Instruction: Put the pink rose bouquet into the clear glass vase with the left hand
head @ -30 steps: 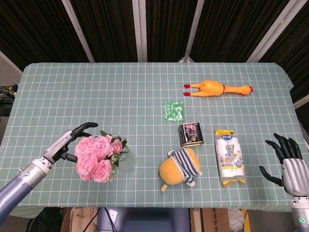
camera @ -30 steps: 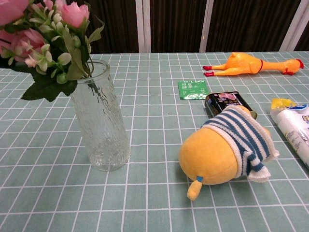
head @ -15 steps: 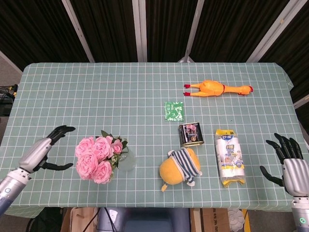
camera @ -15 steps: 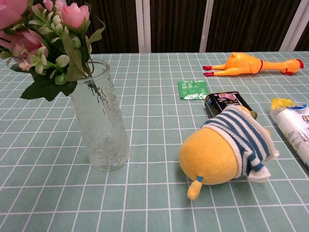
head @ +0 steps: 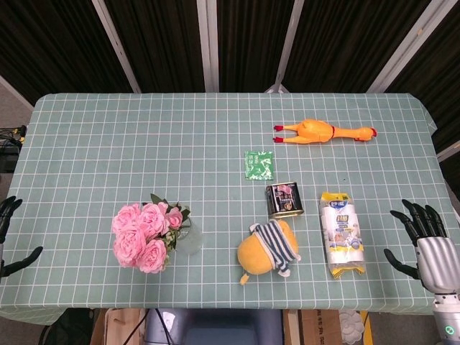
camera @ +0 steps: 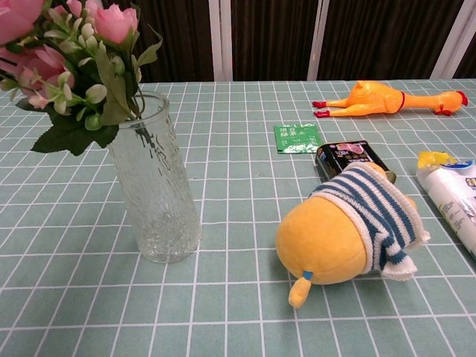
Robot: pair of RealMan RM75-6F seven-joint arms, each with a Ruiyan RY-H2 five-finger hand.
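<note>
The pink rose bouquet (head: pixel 141 234) stands in the clear glass vase (head: pixel 189 237) near the table's front left; in the chest view its blooms (camera: pixel 52 52) lean left over the upright vase (camera: pixel 155 182). My left hand (head: pixel 8 233) is at the far left edge of the head view, off the table, fingers spread and holding nothing. My right hand (head: pixel 425 242) hangs open over the table's right front corner, fingers apart. Neither hand shows in the chest view.
A yellow plush toy in a striped sweater (head: pixel 268 250) lies right of the vase. Behind it are a dark can (head: pixel 284 198), a green packet (head: pixel 259 164) and a rubber chicken (head: pixel 325 132). A white wrapped roll pack (head: pixel 341 231) lies to the right.
My left hand has let go of the bouquet and drawn back left, off the table edge. The bouquet stays in the vase. The right hand barely moved.
</note>
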